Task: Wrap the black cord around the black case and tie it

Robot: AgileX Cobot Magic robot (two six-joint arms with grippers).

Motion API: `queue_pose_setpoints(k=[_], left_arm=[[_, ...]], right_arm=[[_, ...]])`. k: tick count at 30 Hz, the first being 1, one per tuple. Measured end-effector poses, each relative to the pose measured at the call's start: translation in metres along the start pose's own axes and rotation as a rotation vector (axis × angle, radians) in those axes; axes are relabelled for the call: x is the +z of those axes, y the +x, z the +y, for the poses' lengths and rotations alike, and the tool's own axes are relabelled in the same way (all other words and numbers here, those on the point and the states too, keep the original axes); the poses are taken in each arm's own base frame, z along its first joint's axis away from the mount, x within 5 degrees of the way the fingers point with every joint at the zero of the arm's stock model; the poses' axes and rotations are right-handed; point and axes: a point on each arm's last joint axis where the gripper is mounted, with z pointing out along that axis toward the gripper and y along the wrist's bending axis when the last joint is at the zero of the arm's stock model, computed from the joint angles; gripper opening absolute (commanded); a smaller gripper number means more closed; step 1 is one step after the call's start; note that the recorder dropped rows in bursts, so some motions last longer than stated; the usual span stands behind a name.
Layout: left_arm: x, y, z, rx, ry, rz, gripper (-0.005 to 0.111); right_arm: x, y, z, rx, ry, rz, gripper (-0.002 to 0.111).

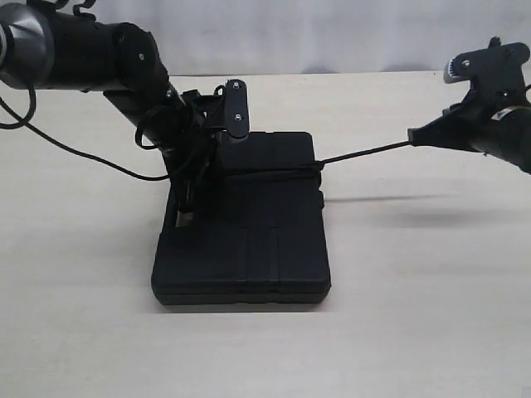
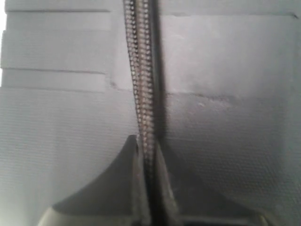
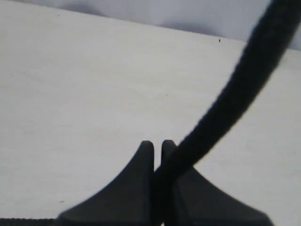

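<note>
Surface: pale beige table (image 1: 431, 323), with a whitish backdrop (image 1: 332, 33) along its far edge
Case: the black case (image 1: 249, 240) lies flat on the table, a little left of centre in the exterior view; shallow raised panels show on its lid
Cord on case: the black cord (image 1: 365, 152) crosses the lid over its far part, lying on the surface from the left side to the right edge
Cord off case: from that right edge it runs as a straight, taut line through the air, rising to the right; a thin shadow (image 1: 373, 199) lies on the table under it
Left gripper: the left gripper (image 2: 146, 142) is low over the left side of the case; its fingers are narrow and pinch the cord, whose braid runs straight away from them across the textured lid
Right gripper: the right gripper (image 1: 412, 135) hangs above the table, well apart from the case on the right; its fingers are nearly together and clamp the cord, which curves out from between them
Left arm: dark cables loop beside it, near the far left corner of the case
</note>
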Motion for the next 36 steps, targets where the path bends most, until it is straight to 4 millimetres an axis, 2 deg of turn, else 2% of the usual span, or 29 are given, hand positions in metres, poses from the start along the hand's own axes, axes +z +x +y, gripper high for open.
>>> queue_pose_setpoints(k=[3,10,12,14,15,17,21,25,32,34,36], left_arm=[[0.004,-0.001,0.000,0.014,-0.001,0.024,0.000],[0.005,0.000,0.001,-0.002,-0.008,0.032,0.000],[0.004,-0.001,0.003,-0.037,-0.033,0.027,0.011],[0.004,0.000,0.004,-0.057,-0.040,0.028,0.031],[0.004,-0.001,0.004,-0.059,-0.042,0.027,0.045],[-0.001,-0.001,0.002,-0.068,-0.026,0.030,0.055],[-0.013,-0.003,0.001,-0.081,-0.036,0.010,0.055],[-0.025,-0.019,0.010,-0.279,-0.108,-0.194,0.055],[0.004,-0.016,0.006,-0.168,-0.043,-0.197,0.053],[0.014,-0.013,0.008,-0.147,-0.064,-0.185,0.039],[0.019,-0.011,0.010,-0.149,-0.084,-0.181,0.019]], right_arm=[[0.006,0.008,-0.008,0.033,0.024,0.032,0.004],[0.000,0.001,-0.011,0.060,0.041,0.009,0.004],[0.000,0.003,-0.012,0.059,0.054,0.022,0.004],[0.000,0.003,-0.015,0.067,0.074,0.026,0.004],[0.000,0.003,-0.017,0.072,0.082,0.024,0.004],[0.000,0.003,-0.020,0.078,0.097,0.019,0.004],[0.000,0.003,-0.021,0.066,0.106,0.012,0.004],[0.000,0.002,-0.023,0.069,0.114,0.007,0.004],[0.000,0.002,-0.023,0.069,0.114,0.006,0.004],[0.000,0.002,-0.023,0.069,0.114,0.006,0.004],[0.000,0.002,-0.023,0.069,0.115,0.005,0.004]])
